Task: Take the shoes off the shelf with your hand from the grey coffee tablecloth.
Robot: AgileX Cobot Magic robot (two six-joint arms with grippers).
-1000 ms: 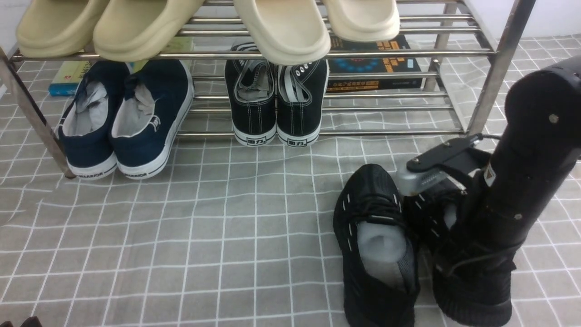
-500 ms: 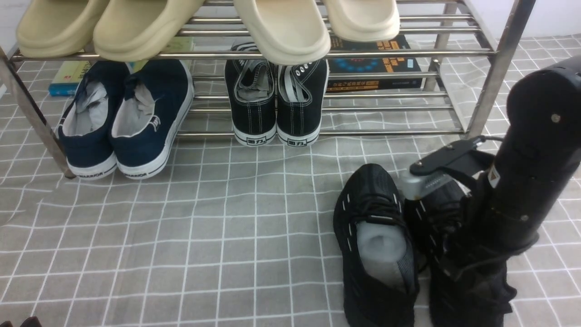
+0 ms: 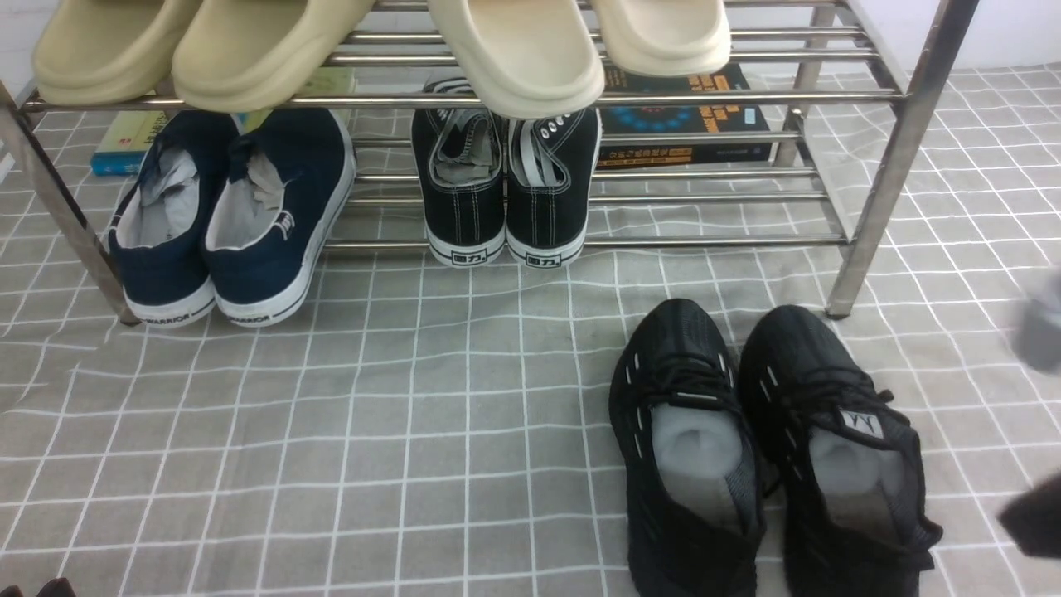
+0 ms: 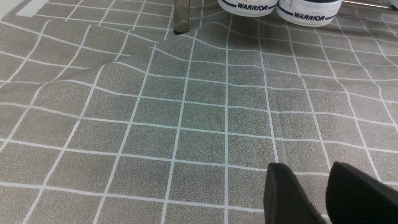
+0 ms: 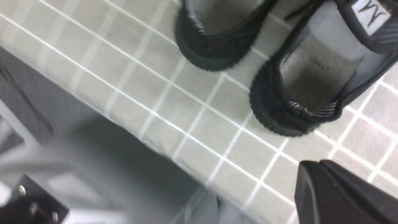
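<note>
In the front view the right arm (image 3: 1034, 516) has pulled off the shoes (image 3: 767, 414), left paired on the cloth (image 3: 414, 414) before the shelf (image 3: 870, 191), so the task looks done. The left wrist view shows the left claw (image 4: 309, 168) apart over rippled cloth; the right wrist view shows the right claw (image 5: 317, 169) together and empty, shoes just ahead, blurred room beyond the cloth's edge.

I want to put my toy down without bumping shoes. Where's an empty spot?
Biggest bare patch: grey cloth left of the black sneakers, in front of the navy slip-ons. Crowded: the shelf, except its lower tier's right end.
</note>
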